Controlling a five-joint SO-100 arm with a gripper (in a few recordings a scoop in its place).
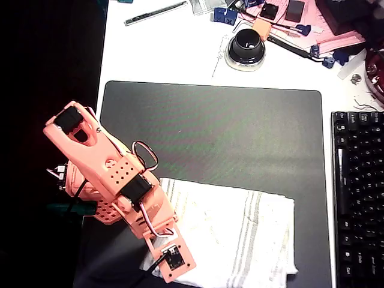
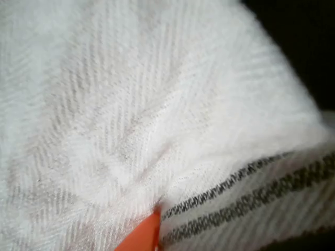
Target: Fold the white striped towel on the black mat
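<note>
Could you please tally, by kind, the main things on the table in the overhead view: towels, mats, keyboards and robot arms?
White striped towel: 1
Black mat: 1
Black keyboard: 1
Orange robot arm: 1
Total: 4

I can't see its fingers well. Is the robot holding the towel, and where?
Cannot tell for sure. The gripper is pressed into the white striped towel near its lower-left corner in the overhead view, with cloth bunched around an orange fingertip.
</note>
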